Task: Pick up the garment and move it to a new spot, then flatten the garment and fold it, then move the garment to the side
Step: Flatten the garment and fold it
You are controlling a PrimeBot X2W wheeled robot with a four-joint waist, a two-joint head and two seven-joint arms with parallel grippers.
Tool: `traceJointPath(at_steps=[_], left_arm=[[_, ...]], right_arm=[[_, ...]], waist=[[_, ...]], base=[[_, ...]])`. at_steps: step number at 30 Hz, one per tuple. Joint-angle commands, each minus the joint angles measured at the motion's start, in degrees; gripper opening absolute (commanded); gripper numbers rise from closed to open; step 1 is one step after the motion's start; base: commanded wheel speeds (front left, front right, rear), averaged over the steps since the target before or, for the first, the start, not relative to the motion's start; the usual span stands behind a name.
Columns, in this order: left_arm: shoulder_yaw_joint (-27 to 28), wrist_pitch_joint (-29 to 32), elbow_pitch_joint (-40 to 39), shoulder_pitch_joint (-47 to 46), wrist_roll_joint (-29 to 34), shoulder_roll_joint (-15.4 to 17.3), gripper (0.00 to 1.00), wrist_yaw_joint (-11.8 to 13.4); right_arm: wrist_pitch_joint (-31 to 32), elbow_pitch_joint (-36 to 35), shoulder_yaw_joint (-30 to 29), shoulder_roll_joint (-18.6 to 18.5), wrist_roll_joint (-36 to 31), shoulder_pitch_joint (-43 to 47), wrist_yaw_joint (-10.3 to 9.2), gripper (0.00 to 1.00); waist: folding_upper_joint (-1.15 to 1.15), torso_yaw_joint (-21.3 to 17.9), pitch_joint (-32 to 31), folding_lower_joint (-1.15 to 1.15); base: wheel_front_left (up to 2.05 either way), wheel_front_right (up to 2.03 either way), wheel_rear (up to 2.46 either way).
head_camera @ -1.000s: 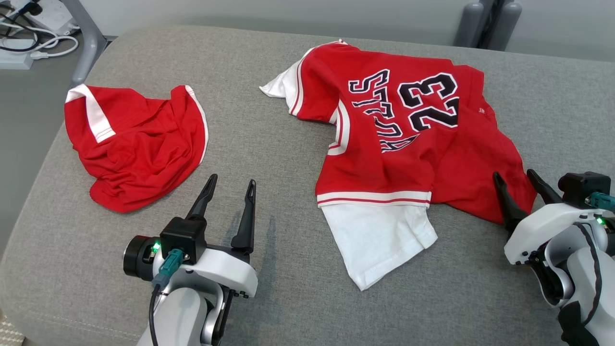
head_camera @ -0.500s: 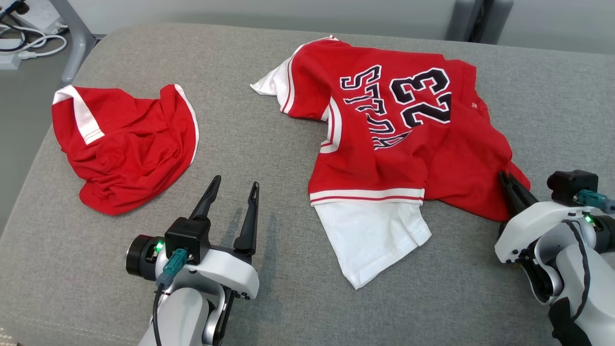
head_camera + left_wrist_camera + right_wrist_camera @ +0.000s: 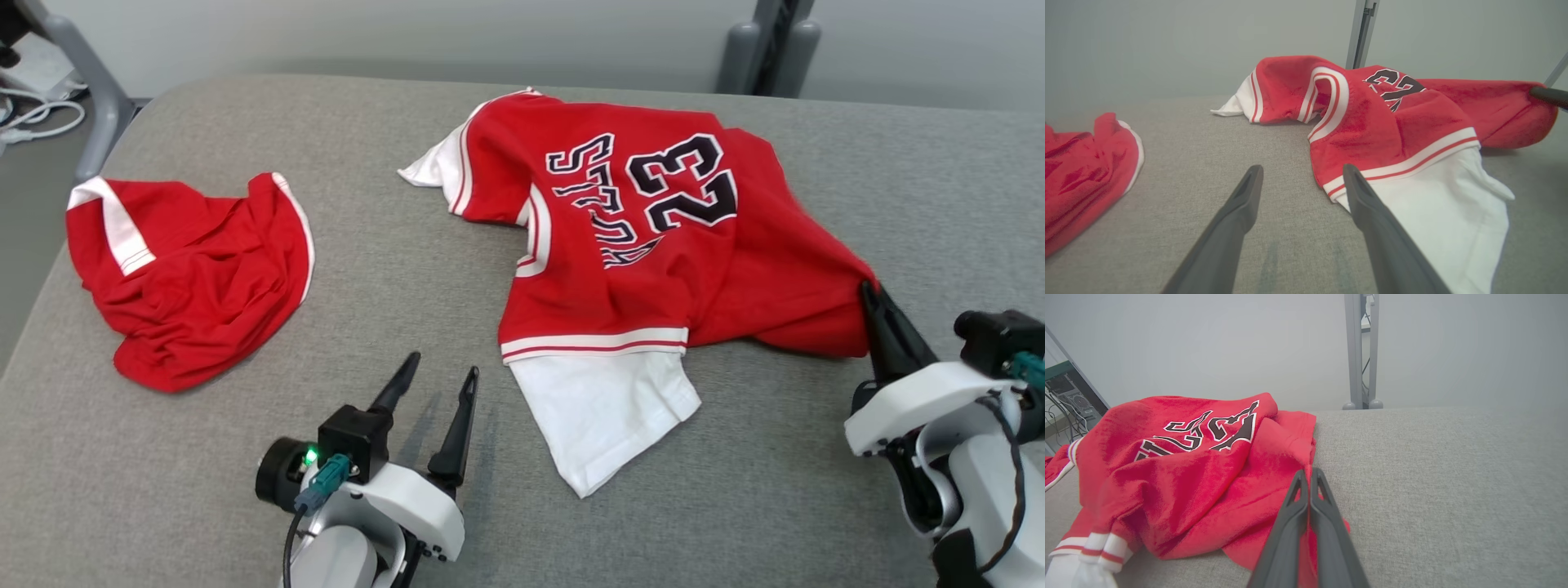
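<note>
**Jersey corner pinched by the right gripper (image 3: 869, 290), the left gripper (image 3: 442, 365) held open**

In the right wrist view, the two dark fingers of the right gripper (image 3: 1307, 473) are seen pressed flat together, with red cloth caught between them. The cloth is the near right corner of a red jersey (image 3: 645, 269) printed with the number 23. In the head view this pinch is found at about 3 o'clock. The corner is drawn up into a small peak, which suggests the cloth is being raised by its edge so the jersey can be carried to a new spot.

The left gripper is seen at about 7 o'clock with its fingers spread wide and nothing between them. In the left wrist view its fingers (image 3: 1355, 183) are aimed at the striped hem, just short of the cloth. It is probably kept open there so that a second hold can be taken.

The jersey is spread from the centre toward 2 o'clock on a grey cushion (image 3: 408, 245), rumpled, with a white panel (image 3: 604, 416) trailing toward 6 o'clock. A second red garment (image 3: 188, 278) is heaped at 9 o'clock, well apart. A metal post (image 3: 767, 41) is seen at 1 o'clock.
</note>
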Motion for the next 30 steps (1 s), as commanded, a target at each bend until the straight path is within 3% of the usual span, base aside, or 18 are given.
traceJointPath(at_steps=[1,7,21,30], left_arm=[[-0.76,0.02,0.69,0.49,-1.85,0.27,1.00,-0.77],[-5.63,4.97,2.85,1.28,-6.79,0.28,1.00,-3.23],[-10.86,21.15,1.34,2.57,-18.79,0.24,1.00,-1.44],[-13.44,25.50,-1.70,3.06,-20.82,0.24,1.00,-1.72]], right_arm=[[-0.43,-1.25,-0.06,0.18,0.09,1.41,-0.04,0.00],[0.00,-4.05,0.07,1.48,-0.59,3.73,-0.03,0.00],[0.64,-5.29,1.14,2.85,-1.49,2.91,-0.04,0.00],[0.52,-5.02,1.68,2.86,-1.75,2.27,-0.04,0.00]], waist=[[0.00,-0.97,-0.66,0.00],[0.00,-3.15,-1.23,0.00],[0.00,-5.67,-0.95,0.00],[0.00,-5.68,-0.54,0.00]], base=[[0.00,0.00,0.00],[0.00,0.00,0.00],[0.00,0.00,0.00],[0.00,0.00,0.00]])
